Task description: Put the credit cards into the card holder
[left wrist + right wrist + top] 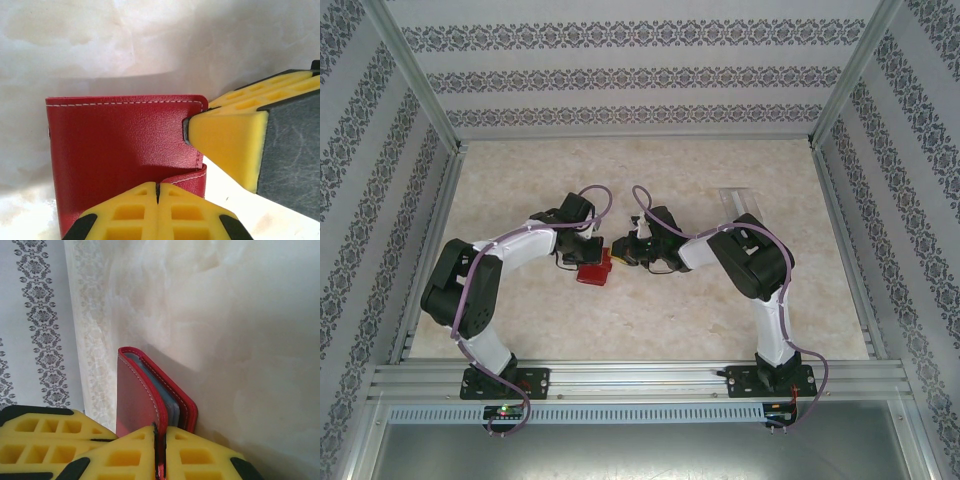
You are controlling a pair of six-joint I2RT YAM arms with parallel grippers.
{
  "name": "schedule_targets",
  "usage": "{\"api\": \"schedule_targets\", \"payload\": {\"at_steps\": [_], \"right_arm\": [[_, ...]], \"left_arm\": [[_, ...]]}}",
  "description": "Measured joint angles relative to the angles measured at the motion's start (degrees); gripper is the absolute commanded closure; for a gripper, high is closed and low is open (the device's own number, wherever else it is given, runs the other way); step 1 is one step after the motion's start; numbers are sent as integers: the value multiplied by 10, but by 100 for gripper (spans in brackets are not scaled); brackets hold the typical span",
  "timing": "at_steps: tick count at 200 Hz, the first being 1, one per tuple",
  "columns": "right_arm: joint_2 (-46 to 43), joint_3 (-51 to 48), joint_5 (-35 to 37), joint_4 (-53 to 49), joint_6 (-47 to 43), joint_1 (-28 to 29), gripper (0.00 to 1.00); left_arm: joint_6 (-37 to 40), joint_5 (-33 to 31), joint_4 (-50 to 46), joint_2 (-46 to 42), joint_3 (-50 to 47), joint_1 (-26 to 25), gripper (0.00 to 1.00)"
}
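Marbled tabletop (720, 320): left gripper (157, 189) and right gripper (159, 430) both pinch the card holder (120, 145), jaws closed. This looks like the opening step; you should spread it next.

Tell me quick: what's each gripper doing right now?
Left gripper: closed, pinching a flap of the card holder.
Right gripper: closed, pinching the card holder's cover.

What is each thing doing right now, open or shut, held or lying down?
card holder: slightly open, pinched by both grippers.
left gripper: shut on the card holder's edge.
right gripper: shut on one cover of the card holder.
credit card: lying flat, apart from both grippers.
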Motion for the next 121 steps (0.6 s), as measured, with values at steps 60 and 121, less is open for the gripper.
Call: {"api": "schedule_targets", "payload": {"at_steps": [60,121], "right_arm": [[0,0,1,-2,0,0,90],[0,0,2,-9,0,0,90]], "left_arm": [[11,9,3,16,9,11,100],[14,26,18,33,7,14,100]]}}
